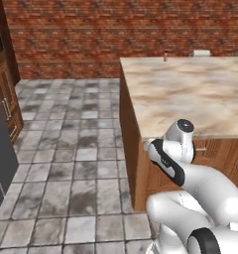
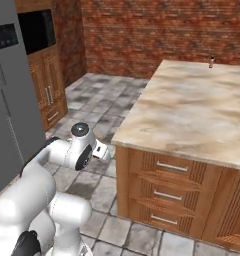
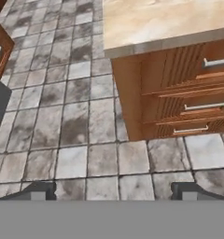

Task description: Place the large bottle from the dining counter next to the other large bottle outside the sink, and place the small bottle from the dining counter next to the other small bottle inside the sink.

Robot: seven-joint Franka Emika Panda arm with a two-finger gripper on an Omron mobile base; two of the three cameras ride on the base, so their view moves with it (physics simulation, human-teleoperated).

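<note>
The dining counter (image 1: 190,94) (image 2: 192,115) is a broad island with a beige marbled top over reddish wood, and its corner shows in the hand view (image 3: 146,28). One slim dark bottle (image 1: 165,57) (image 2: 211,61) stands at its far edge, too small to tell which bottle it is. My gripper (image 3: 114,192) hangs high over the tiled floor in front of the island's near corner. It is open, fingertips (image 3: 39,190) wide apart with nothing between them. The sink and the other bottles are out of view.
A grey fridge (image 2: 12,100) and wooden wall cabinets (image 2: 47,85) stand to the left across a tiled floor (image 1: 76,149). The island's near face carries drawers with metal handles (image 3: 202,105). Two pale seat tops (image 1: 201,52) show behind the island, before a brick wall.
</note>
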